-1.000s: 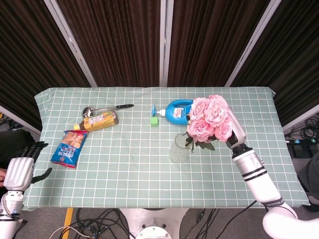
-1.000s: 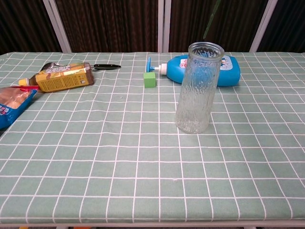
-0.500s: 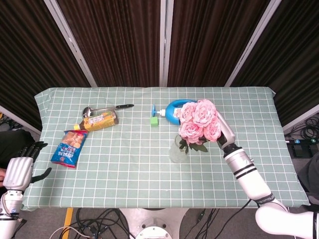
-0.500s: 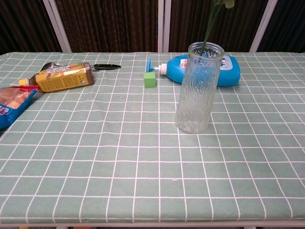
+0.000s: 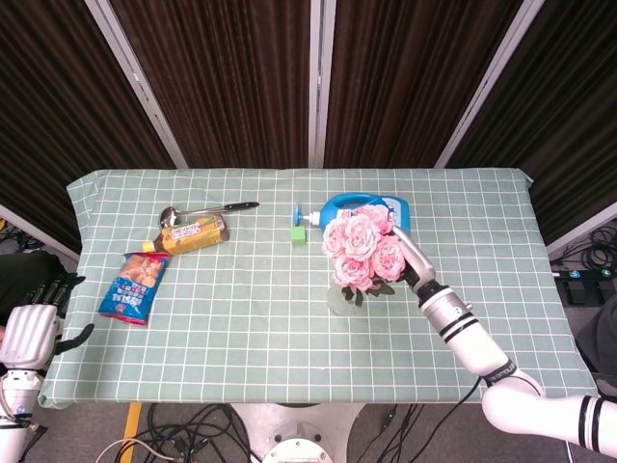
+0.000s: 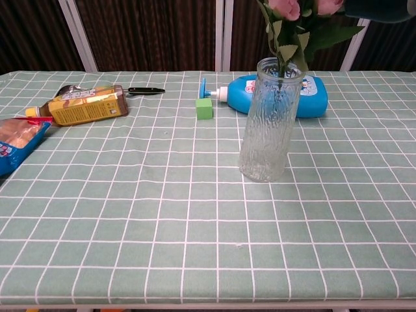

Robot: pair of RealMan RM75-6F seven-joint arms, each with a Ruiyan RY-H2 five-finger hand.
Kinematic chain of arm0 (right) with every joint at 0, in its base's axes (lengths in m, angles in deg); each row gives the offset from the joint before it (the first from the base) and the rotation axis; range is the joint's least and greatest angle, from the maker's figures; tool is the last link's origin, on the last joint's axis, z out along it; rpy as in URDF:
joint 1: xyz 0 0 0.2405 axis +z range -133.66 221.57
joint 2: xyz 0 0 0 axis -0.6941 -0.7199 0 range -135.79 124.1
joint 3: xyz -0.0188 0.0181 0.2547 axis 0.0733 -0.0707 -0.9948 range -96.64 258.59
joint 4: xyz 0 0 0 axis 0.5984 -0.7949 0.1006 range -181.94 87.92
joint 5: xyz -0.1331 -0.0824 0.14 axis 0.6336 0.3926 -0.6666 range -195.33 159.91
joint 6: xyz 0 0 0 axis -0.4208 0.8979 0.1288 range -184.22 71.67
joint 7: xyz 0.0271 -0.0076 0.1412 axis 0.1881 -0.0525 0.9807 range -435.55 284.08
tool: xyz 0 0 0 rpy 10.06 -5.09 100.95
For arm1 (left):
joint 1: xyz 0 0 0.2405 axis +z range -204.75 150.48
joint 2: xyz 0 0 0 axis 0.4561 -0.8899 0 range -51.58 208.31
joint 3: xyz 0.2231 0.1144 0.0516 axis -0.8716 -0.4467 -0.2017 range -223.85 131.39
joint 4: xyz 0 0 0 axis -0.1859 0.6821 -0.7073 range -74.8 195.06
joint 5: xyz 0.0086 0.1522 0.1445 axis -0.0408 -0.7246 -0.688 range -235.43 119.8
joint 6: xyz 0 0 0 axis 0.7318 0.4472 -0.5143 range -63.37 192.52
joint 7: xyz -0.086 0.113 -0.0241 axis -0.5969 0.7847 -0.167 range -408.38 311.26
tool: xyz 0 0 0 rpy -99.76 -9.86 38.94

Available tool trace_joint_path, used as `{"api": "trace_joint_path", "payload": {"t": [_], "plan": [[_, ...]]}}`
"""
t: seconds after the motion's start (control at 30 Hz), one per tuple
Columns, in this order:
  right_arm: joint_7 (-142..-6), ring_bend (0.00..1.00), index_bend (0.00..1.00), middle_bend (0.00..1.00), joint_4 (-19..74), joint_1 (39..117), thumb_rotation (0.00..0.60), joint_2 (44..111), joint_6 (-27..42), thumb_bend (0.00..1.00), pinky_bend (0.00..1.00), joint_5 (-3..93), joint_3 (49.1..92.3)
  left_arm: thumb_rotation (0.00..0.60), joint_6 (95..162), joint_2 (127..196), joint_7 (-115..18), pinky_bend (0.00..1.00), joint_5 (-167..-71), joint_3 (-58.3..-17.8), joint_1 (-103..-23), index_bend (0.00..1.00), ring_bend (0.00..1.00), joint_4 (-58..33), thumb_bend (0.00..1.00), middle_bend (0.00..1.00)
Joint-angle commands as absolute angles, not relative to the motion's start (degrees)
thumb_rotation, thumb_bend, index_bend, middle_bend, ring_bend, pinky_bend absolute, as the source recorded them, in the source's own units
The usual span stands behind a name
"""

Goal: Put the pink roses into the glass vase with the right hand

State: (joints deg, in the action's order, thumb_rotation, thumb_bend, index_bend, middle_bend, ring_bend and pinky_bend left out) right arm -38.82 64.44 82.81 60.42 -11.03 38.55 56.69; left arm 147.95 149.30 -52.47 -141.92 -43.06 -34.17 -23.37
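Gripping the pink roses [image 5: 358, 246] beneath their blooms, the right hand [image 5: 408, 262] holds the bunch over the glass vase [image 6: 269, 120] just to its left, stems already inside the mouth, probably so they slide straight down.

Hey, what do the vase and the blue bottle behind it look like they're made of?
The vase looks like clear glass with a rippled, textured wall: the tablecloth and the stems show through it. The blue bottle, lying on its side, looks like glossy opaque plastic with a printed label, though its finish is hard to judge.
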Motion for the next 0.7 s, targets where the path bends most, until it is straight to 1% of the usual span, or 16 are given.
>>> {"api": "trace_joint_path", "payload": {"t": [0.03, 0.1, 0.27, 0.4, 0.5, 0.6, 0.7], "plan": [[-37.90, 0.00, 0.14, 0.21, 63.04, 82.45, 0.600, 60.73, -12.51, 0.05, 0.00, 40.39, 57.39, 0.600, 147.92, 149.33, -52.49, 0.24, -141.91, -43.07, -34.16, 0.19, 0.12, -23.33, 0.22, 0.14], [-37.38, 0.00, 0.10, 0.17, 62.56, 82.37, 0.600, 60.59, -13.43, 0.04, 0.00, 40.71, 57.59, 0.600, 147.94, 149.39, -52.49, 0.24, -141.91, -43.08, -34.13, 0.19, 0.12, -23.28, 0.22, 0.14], [-36.52, 0.00, 0.06, 0.13, 61.62, 81.72, 0.600, 60.19, -14.17, 0.04, 0.00, 41.61, 57.88, 0.600, 148.04, 149.40, -52.55, 0.24, -141.85, -43.11, -33.98, 0.19, 0.12, -23.20, 0.22, 0.14], [-36.54, 0.00, 0.00, 0.06, 61.16, 80.74, 0.600, 59.22, -13.86, 0.01, 0.00, 43.97, 58.30, 0.600, 148.14, 149.37, -52.55, 0.24, -141.92, -43.08, -33.95, 0.19, 0.12, -23.23, 0.22, 0.14], [-35.73, 0.00, 0.00, 0.04, 61.43, 79.25, 0.600, 58.13, -12.67, 0.00, 0.00, 45.95, 58.49, 0.600, 148.16, 149.39, -52.47, 0.24, -141.95, -43.07, -33.95, 0.19, 0.12, -23.30, 0.22, 0.14], [-36.39, 0.00, 0.00, 0.04, 61.76, 76.59, 0.600, 57.08, -8.26, 0.00, 0.00, 50.25, 59.13, 0.600, 148.31, 149.35, -52.31, 0.24, -142.06, -43.08, -33.90, 0.19, 0.12, -23.43, 0.22, 0.14], [-42.20, 0.00, 0.00, 0.05, 60.80, 72.87, 0.600, 56.36, -0.07, 0.00, 0.00, 57.00, 61.36, 0.600, 148.46, 149.18, -52.20, 0.24, -142.17, -43.07, -33.86, 0.19, 0.12, -23.68, 0.22, 0.14]]}}
